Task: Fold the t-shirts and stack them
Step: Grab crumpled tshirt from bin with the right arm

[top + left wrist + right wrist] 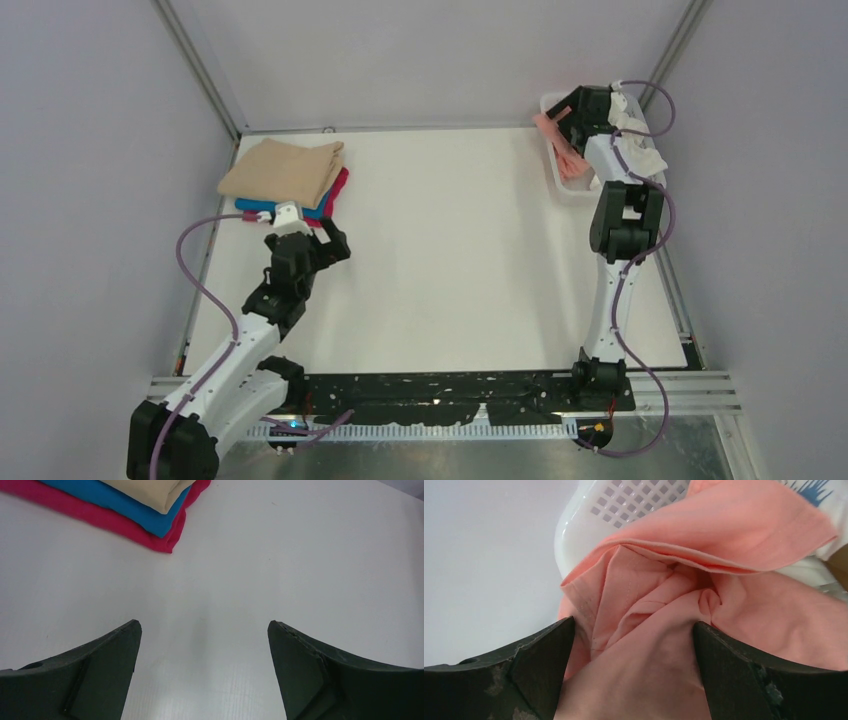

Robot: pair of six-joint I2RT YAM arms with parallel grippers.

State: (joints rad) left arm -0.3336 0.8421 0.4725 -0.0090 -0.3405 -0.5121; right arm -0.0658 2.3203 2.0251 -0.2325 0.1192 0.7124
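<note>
A salmon-pink t-shirt [684,630] lies bunched in a white basket [624,502] at the back right of the table [450,260], and hangs over the rim [556,140]. My right gripper [633,630] is open, jaws wide on either side of a bunch of the pink cloth. A stack of folded shirts sits at the back left: tan [282,168] on top, bright blue [256,206] in the middle, magenta [338,190] at the bottom. It also shows in the left wrist view [150,517]. My left gripper [204,630] is open and empty, just in front of the stack.
A white garment [640,150] with a blue print [811,489] also lies in the basket. Grey walls and metal frame posts surround the table. The right arm [622,220] reaches along the table's right side to the basket.
</note>
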